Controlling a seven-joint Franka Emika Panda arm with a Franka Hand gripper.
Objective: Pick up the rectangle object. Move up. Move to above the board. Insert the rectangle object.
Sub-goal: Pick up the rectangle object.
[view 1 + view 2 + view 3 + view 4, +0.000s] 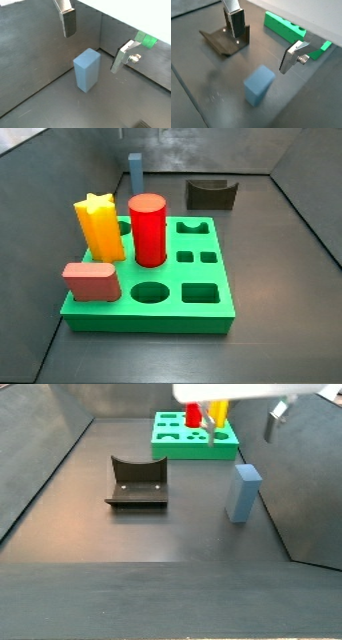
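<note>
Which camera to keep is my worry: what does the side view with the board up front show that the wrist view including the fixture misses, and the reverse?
Only that side view shows the yellow star, the red cylinder and the salmon block on the board, plus its open holes; the hand is out of frame there. Only that wrist view shows the hand, open and holding nothing, above the rectangle object. Both show the rectangle object upright on the floor, the board and the fixture.
</note>
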